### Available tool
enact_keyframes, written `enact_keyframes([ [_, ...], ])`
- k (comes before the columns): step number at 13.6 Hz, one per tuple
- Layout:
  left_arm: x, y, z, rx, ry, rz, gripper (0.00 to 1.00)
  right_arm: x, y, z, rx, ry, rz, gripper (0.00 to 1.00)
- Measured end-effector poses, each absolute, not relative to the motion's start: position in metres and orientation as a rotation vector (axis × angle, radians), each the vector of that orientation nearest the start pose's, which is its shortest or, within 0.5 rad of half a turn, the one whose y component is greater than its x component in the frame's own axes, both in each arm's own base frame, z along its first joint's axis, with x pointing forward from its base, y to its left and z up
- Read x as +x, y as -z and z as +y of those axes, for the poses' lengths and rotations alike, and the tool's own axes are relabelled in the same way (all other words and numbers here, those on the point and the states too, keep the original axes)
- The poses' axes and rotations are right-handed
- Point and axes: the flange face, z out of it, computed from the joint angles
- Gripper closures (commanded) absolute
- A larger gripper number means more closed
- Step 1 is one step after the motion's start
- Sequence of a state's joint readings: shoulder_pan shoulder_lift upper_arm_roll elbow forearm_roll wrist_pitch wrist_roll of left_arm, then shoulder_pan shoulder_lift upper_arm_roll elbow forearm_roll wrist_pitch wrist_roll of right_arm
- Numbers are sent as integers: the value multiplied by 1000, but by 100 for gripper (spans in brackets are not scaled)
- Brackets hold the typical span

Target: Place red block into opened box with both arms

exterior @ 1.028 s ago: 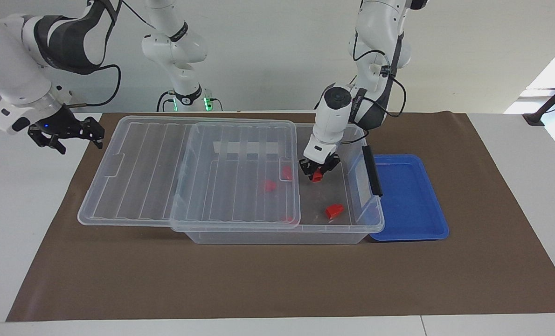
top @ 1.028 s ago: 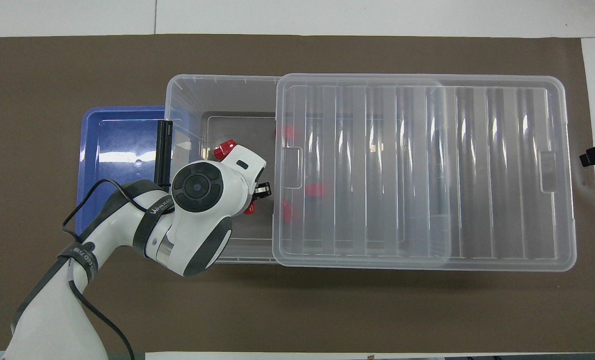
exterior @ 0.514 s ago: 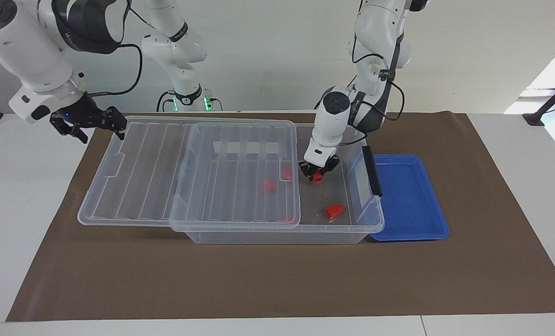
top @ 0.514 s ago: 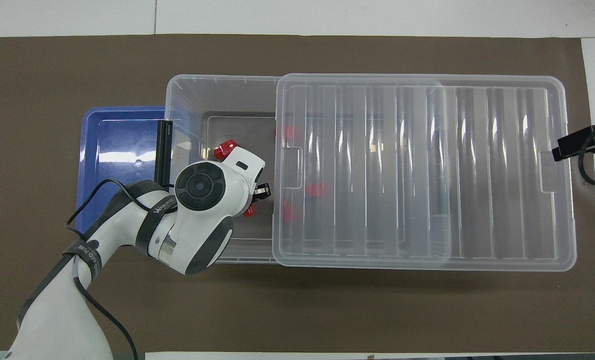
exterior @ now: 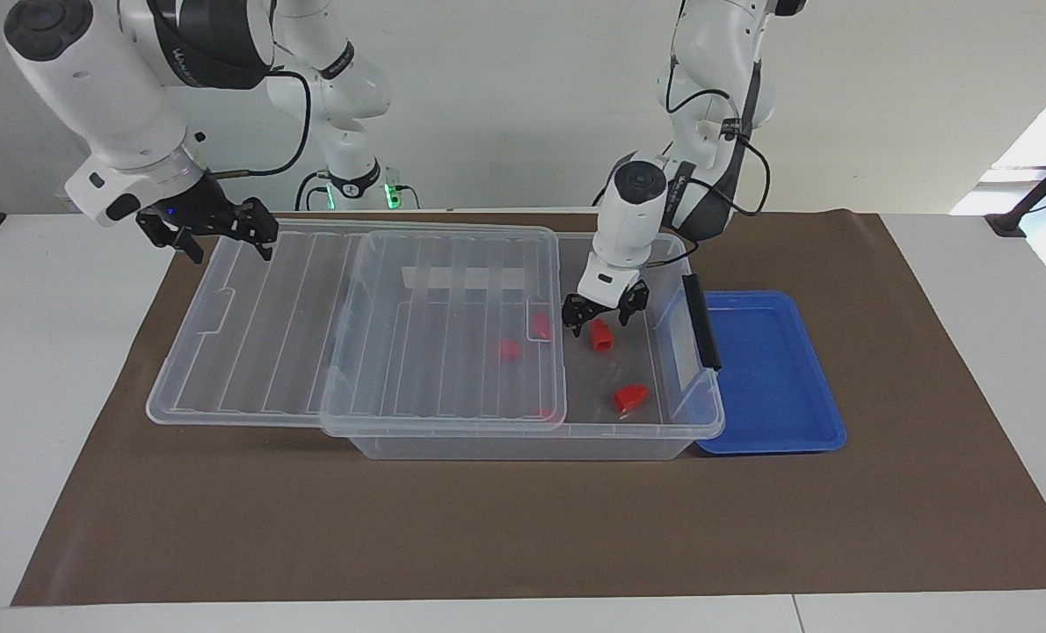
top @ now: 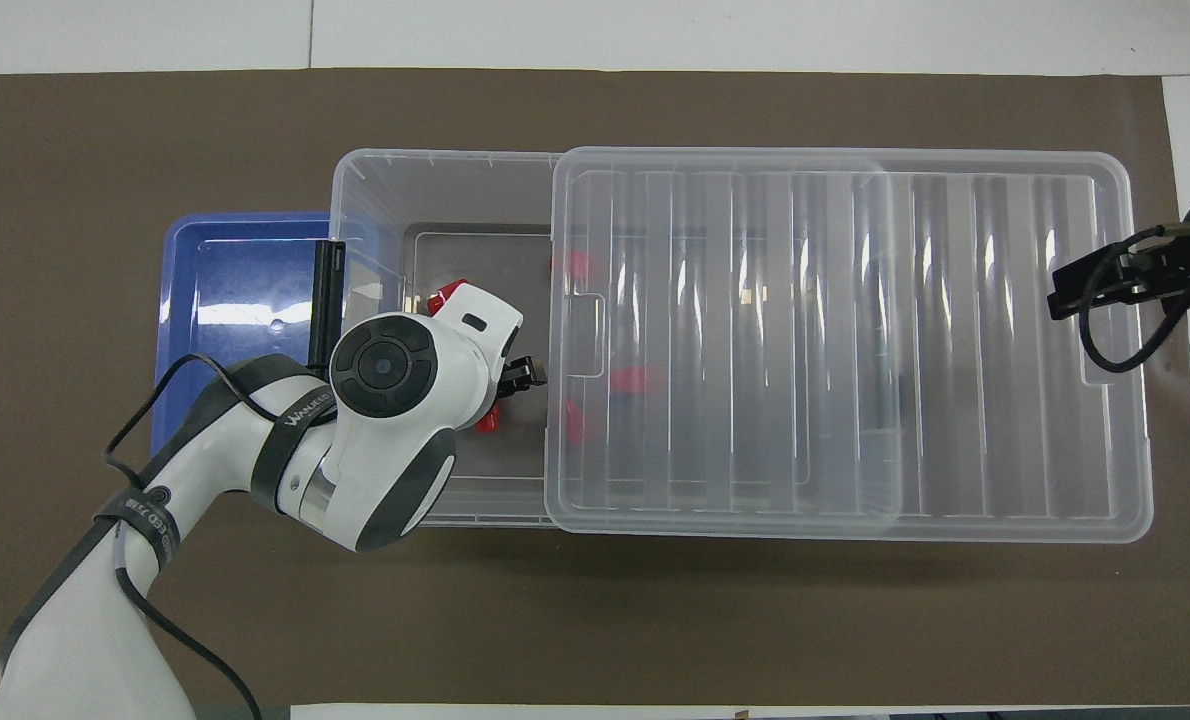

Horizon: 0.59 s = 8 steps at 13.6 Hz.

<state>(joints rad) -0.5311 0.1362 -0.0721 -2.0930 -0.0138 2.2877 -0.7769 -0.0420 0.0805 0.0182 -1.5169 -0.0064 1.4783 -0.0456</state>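
The box (exterior: 532, 447) is a clear bin whose ribbed lid (exterior: 268, 325) is slid toward the right arm's end, leaving the other end uncovered. My left gripper (exterior: 604, 315) hangs open inside that uncovered end. A red block (exterior: 601, 335) lies free on the box floor just under it. In the overhead view the left wrist covers most of this block (top: 488, 424). Another red block (exterior: 630, 396) lies farther from the robots, and three (exterior: 510, 349) show under the lid. My right gripper (exterior: 220, 233) is open, over the lid's corner at the right arm's end.
A shallow blue tray (exterior: 769, 369) sits against the box's black handle (exterior: 701, 321) at the left arm's end. A brown mat (exterior: 488, 527) covers the table under everything. A third white arm (exterior: 334, 97) stands at the robots' edge of the table.
My left gripper has opened and let go of the red block, which now rests on the box floor. My right gripper has swung in from off the mat to the lid's corner.
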Motion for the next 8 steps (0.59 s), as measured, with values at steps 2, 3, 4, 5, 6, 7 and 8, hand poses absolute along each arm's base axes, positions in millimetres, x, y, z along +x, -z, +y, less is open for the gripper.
enact_keyframes([
  [2,469,-389,-320,-3181,62,-296,0,568,-597,-16,-3141,-188,-32,0],
  [3,466,-402,-318,-3179,62,-297,0,568,-597,-16,-3152,-188,-34,0],
  [4,464,-413,-316,-3178,64,-298,0,569,-597,-15,-3160,-183,-41,0],
  [5,461,-425,-313,-3179,69,-301,0,570,-598,-14,-3168,-171,-46,0],
  [6,460,-436,-308,-3179,75,-309,0,571,-598,-16,-3180,-156,-47,0],
  [7,459,-447,-302,-3181,86,-314,0,572,-599,-23,-3200,-137,-51,17],
  [8,460,-457,-294,-3184,97,-306,0,574,-599,-35,-3210,-123,-67,35],
])
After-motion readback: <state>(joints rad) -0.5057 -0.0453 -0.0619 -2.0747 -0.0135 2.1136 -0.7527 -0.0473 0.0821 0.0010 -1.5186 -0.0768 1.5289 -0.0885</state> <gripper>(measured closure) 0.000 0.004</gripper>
